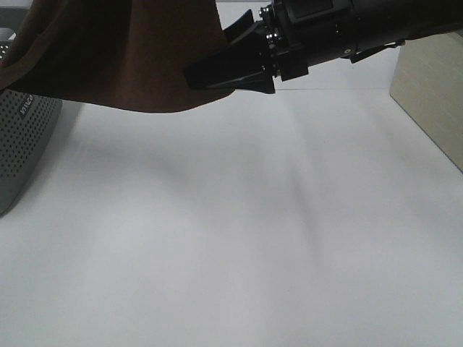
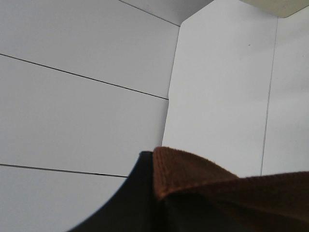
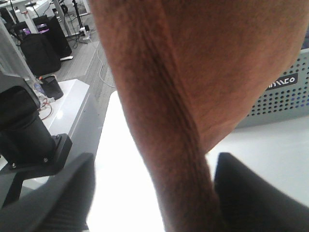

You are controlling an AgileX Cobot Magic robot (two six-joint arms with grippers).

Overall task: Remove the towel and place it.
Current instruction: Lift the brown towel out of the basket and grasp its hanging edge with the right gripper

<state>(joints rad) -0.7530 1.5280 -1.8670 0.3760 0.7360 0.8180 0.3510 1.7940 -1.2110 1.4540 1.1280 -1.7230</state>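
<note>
From the high camera I see the towel (image 1: 123,50) hanging at 11 o'clock over the white tabletop (image 1: 239,231), overlapping a gray perforated box (image 1: 22,144) at 9 o'clock. The white letters on the box's black label are cut off, so I can't read them. The right wrist view shows my right claw (image 3: 154,157) open astride a towel fold. My left claw (image 2: 157,193) is clamped on the hem.
</note>
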